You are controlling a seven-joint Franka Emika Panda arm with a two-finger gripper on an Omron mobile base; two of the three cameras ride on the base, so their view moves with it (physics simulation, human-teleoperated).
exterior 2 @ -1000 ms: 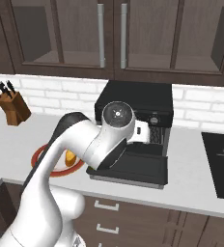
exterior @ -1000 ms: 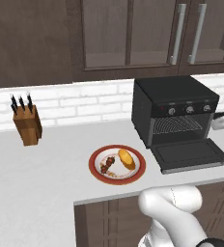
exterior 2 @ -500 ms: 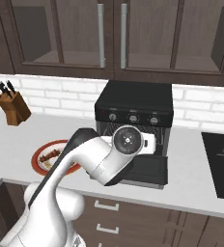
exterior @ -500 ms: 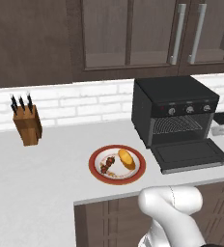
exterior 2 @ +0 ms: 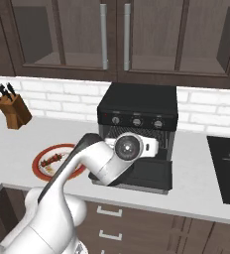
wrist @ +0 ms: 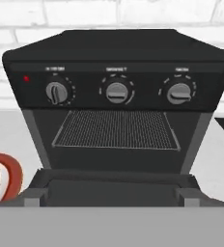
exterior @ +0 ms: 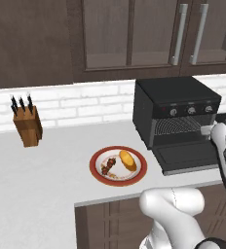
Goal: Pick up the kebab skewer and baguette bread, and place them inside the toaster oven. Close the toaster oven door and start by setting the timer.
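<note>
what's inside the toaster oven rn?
Just a wire rack in the toaster oven; no food on it. Door is dropped open. Skewer and bread sit on the plate. Cavity below the rack is hidden behind the door.

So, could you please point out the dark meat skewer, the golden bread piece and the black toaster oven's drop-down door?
kebab skewer (exterior: 108,167), left base view, on its meat chunks.
baguette bread (exterior: 128,160), left base view, mid-loaf.
toaster oven door (exterior: 188,156), left base view, on the lowered panel's inner face.
</note>
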